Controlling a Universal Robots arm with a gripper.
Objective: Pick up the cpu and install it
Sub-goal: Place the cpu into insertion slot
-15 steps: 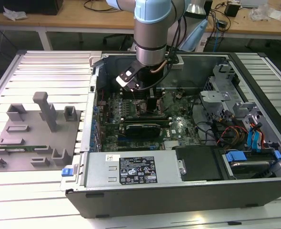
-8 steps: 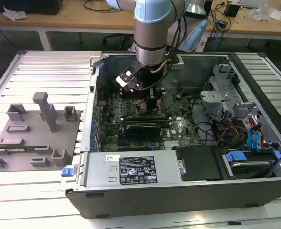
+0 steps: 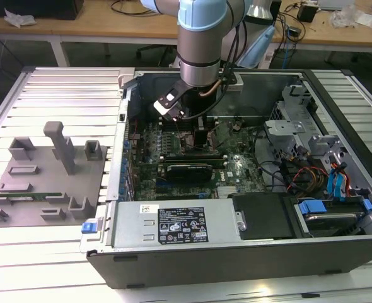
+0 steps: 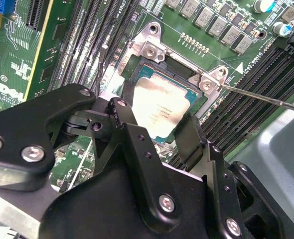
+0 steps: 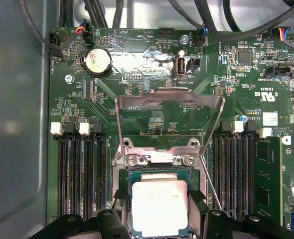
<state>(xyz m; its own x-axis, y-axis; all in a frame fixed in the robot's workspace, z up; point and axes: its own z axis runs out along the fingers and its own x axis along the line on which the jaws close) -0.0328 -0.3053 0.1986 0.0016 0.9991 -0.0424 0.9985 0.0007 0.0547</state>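
The cpu (image 5: 159, 206) is a small square chip with a silvery top, seen in both wrist views (image 4: 159, 107). It lies level over the dark metal-framed socket (image 5: 159, 172) on the green motherboard (image 5: 137, 69), at or just above it. My gripper (image 5: 159, 211) is shut on the cpu, one black finger (image 5: 121, 211) against each of two opposite edges. In the second wrist view the gripper (image 4: 154, 124) straddles the chip the same way. In the exterior view the gripper (image 3: 200, 139) reaches down into the open computer case (image 3: 236, 259).
The socket's metal load plate (image 5: 169, 99) stands swung open, and its thin lever rod (image 5: 212, 186) slants beside the socket. Rows of memory slots (image 5: 79, 179) flank it, one holding a green stick (image 5: 266, 179). A grey fixture plate (image 3: 47, 183) lies at the exterior view's left.
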